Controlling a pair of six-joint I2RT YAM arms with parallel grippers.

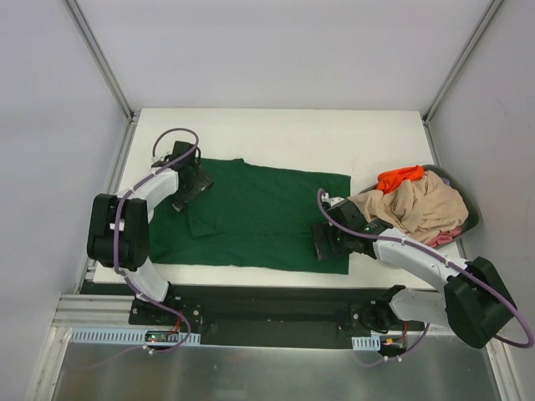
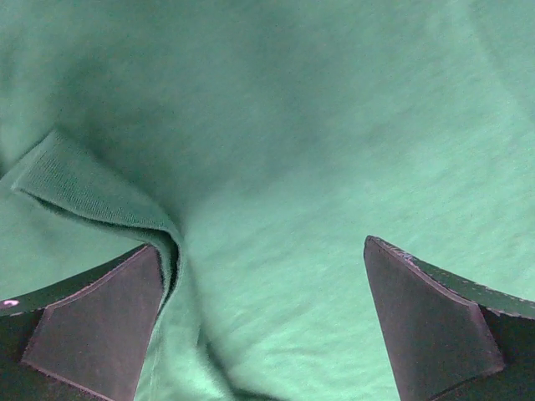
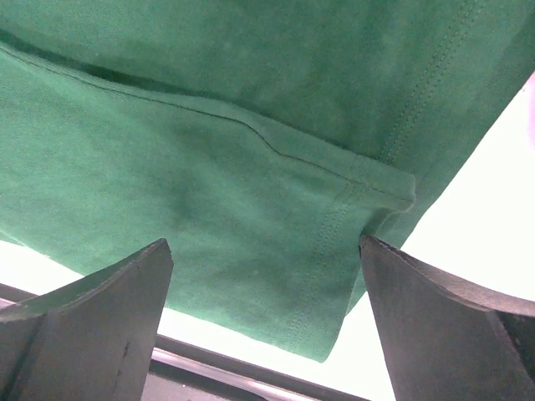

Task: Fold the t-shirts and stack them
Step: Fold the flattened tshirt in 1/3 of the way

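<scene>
The dark green short-sleeved cloth t-shirt (image 1: 259, 213) lay flat across the white counter (image 1: 276, 134), its near hem close to the front edge and bare room beyond its far side. The left pincer (image 1: 194, 182), arm bent over the shirt's far-left end, and the right pincer (image 1: 326, 241), reaching low at the near-right hem corner, both stood spread apart, clamping nothing. At the right edge a dark round basket (image 1: 471, 213) held a beige t-shirt (image 1: 422, 205), an orange t-shirt (image 1: 399, 176) and a pink t-shirt (image 1: 447, 238), mostly buried.
</scene>
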